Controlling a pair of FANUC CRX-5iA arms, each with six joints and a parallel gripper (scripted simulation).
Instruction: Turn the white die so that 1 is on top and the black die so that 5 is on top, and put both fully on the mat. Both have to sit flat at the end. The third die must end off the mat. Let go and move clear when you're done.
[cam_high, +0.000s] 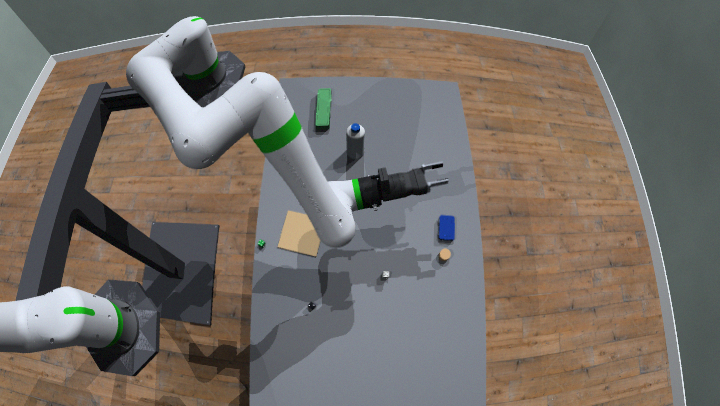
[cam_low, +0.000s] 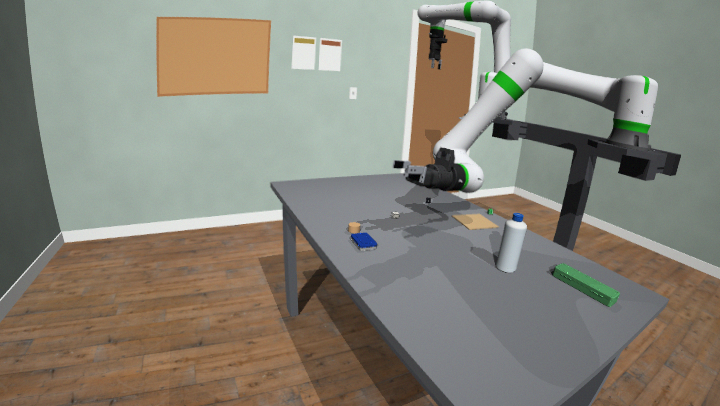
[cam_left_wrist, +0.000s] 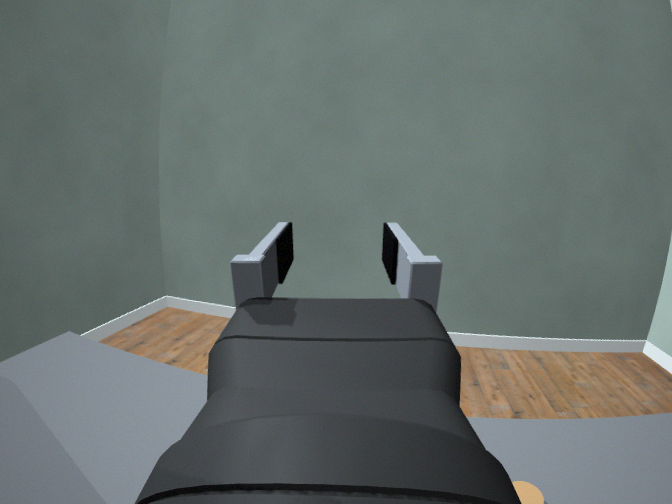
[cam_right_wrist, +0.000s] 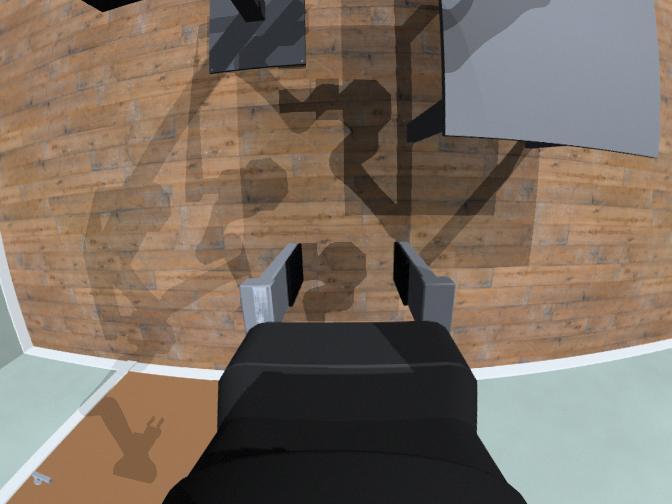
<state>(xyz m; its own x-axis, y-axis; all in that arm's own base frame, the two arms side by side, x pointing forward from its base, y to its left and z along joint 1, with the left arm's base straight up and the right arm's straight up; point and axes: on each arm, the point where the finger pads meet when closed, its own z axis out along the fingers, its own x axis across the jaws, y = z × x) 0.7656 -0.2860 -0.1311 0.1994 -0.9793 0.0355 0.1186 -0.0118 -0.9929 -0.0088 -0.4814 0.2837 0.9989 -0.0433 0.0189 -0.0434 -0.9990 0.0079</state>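
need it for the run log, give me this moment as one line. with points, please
left gripper (cam_high: 445, 172) (cam_low: 403, 167) (cam_left_wrist: 337, 252) open | right gripper (cam_low: 435, 66) (cam_right_wrist: 347, 273) open | white, black, green dice (cam_high: 261, 243) (cam_low: 490, 211) off mat (cam_high: 297, 234) (cam_low: 473, 221)
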